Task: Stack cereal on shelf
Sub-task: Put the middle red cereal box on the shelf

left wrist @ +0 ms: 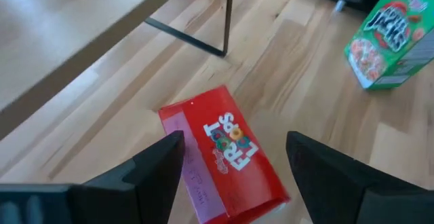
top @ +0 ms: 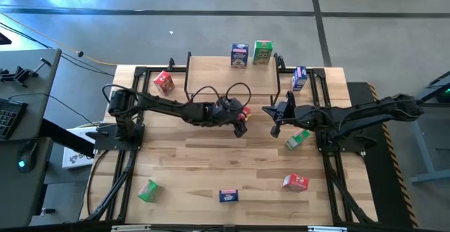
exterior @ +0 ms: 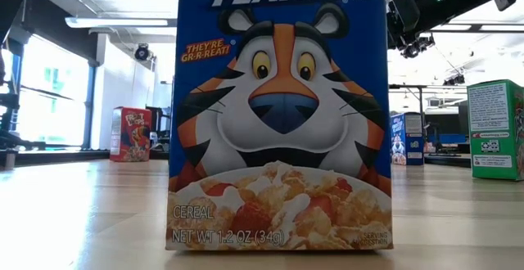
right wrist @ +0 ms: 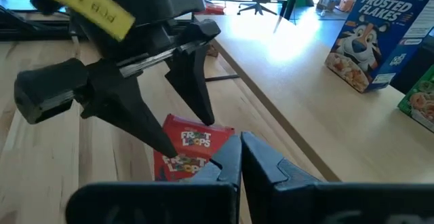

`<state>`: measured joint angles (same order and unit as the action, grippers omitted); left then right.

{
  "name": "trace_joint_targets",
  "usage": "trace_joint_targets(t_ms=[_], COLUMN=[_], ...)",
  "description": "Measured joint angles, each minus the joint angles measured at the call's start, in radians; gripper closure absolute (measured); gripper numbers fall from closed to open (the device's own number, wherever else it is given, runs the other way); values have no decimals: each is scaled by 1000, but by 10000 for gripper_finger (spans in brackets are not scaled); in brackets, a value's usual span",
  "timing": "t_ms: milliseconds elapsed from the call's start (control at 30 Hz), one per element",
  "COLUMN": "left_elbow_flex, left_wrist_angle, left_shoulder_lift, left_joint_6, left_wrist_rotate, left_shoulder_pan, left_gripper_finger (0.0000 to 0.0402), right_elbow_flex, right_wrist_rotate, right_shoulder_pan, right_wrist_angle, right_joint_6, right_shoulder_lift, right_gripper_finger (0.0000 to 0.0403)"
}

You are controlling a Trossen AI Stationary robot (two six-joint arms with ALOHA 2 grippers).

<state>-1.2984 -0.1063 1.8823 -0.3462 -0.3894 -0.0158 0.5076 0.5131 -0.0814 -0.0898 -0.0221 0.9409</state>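
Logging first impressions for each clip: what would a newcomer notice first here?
In the low view a blue Frosted Flakes box stands right before the lens. At mid-table, just in front of the shelf, the left gripper hangs open over a red Froot Loops box lying flat, with the shut right gripper close by. Other boxes lie scattered around.

Two dark jointed arms trail looping black cables; the left pincer (right wrist: 180, 125) carries a yellow label.

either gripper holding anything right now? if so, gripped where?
Nothing is held. The left gripper has its jaws open above a red cereal box lying flat on the table, not clamping it. The right gripper is shut and empty.
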Motion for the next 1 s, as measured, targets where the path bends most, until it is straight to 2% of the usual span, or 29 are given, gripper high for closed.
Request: trace_joint_targets(t_ms=[533, 767, 900, 1000], left_elbow_flex=[0, 2, 1, 1], left_wrist_angle=[-35, -46, -27, -28], left_shoulder_lift=[-20, -29, -26, -21], left_joint_6=[34, 28, -12, -17], left_wrist_rotate=[-71, -61, -1, 6], left_shoulder_pan=[3, 0, -9, -13], left_gripper_finger=[148, 148, 148, 148], right_elbow_flex=[0, 0, 0, 0], right_wrist_rotate=[0, -8, -9, -10], right_shoulder_pan=[0, 0, 0, 0], right_wrist_angle=[-1, -2, -2, -2], right_joint_6=[-4, -5, -4, -5], right_shoulder_lift=[0, 0, 0, 0], right_gripper_finger=[403, 403, 403, 403])
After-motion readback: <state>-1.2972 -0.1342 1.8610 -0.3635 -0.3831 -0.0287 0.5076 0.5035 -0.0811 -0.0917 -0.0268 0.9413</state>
